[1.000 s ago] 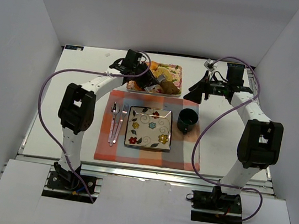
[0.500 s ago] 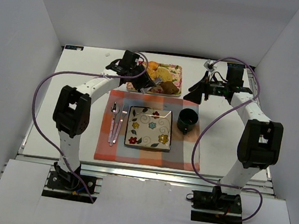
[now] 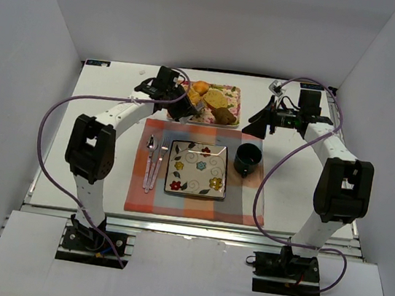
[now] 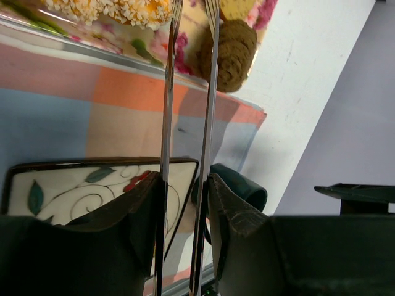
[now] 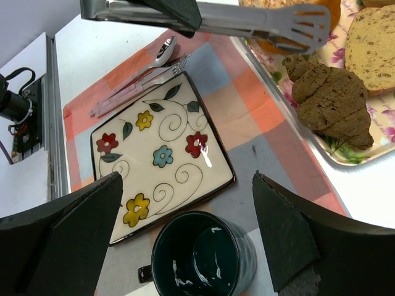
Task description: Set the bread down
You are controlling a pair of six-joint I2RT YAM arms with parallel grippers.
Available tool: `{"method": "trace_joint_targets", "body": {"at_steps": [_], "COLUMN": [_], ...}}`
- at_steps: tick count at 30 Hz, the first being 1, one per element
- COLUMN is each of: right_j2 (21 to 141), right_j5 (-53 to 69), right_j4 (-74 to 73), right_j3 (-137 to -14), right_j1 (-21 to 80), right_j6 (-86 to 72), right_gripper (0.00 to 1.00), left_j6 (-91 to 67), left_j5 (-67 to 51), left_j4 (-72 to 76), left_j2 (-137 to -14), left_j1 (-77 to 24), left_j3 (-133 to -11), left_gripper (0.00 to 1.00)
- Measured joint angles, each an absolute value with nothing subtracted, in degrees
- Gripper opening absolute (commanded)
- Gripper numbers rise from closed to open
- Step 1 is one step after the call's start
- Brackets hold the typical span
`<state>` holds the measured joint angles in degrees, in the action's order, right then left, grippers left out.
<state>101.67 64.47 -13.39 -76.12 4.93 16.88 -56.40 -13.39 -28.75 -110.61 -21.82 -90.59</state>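
Note:
The bread (image 3: pixel 220 99) (image 5: pixel 372 38), a golden-yellow flat piece, lies in the flowered tray (image 3: pixel 237 103) at the back, beside a ring-shaped orange loaf (image 3: pixel 201 87) and a dark brown piece (image 5: pixel 331 98). My left gripper (image 3: pixel 180 106) (image 4: pixel 185 179) is shut on metal tongs (image 4: pixel 165 98) (image 5: pixel 210 15). Their slotted tips hang over the tray's left part, near the ring loaf, with nothing between them. My right gripper (image 3: pixel 262 120) (image 5: pixel 187 179) is open and empty, hovering right of the tray above the mug.
A square flowered plate (image 3: pixel 195 184) (image 5: pixel 185 105) sits on a checked orange placemat (image 3: pixel 241 202). A spoon and forks (image 3: pixel 154 160) (image 5: pixel 136 80) lie left of it. A dark green mug (image 3: pixel 248 159) (image 5: pixel 203 259) stands to its right.
My left arm has pulled back to the left, drawing the tongs from over the tray's middle toward its left edge. The right arm has not moved.

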Motion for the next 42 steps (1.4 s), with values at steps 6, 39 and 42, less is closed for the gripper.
{"method": "trace_joint_targets", "body": {"at_steps": [6, 39, 42], "right_j2": [101.7, 101.7, 101.7], "right_j5": [64.5, 64.5, 64.5], "right_j4": [-13.4, -13.3, -13.2], "right_j3": [-76.1, -76.1, -76.1], "right_j1": [4.9, 4.9, 4.9], "right_j6": [16.9, 16.8, 16.7], "right_gripper": [0.89, 0.89, 0.89], "left_j6": [-57.1, -63.7, -63.8], "left_j5": [-12.9, -16.1, -16.1], "left_j4": [-27.2, -21.5, -21.2], "left_j2": [-109.7, -111.1, -111.1], "left_j1": [-20.4, -20.3, -20.4], "left_j3": [-88.6, -87.1, -87.1], "left_gripper": [0.46, 0.49, 0.49]}}
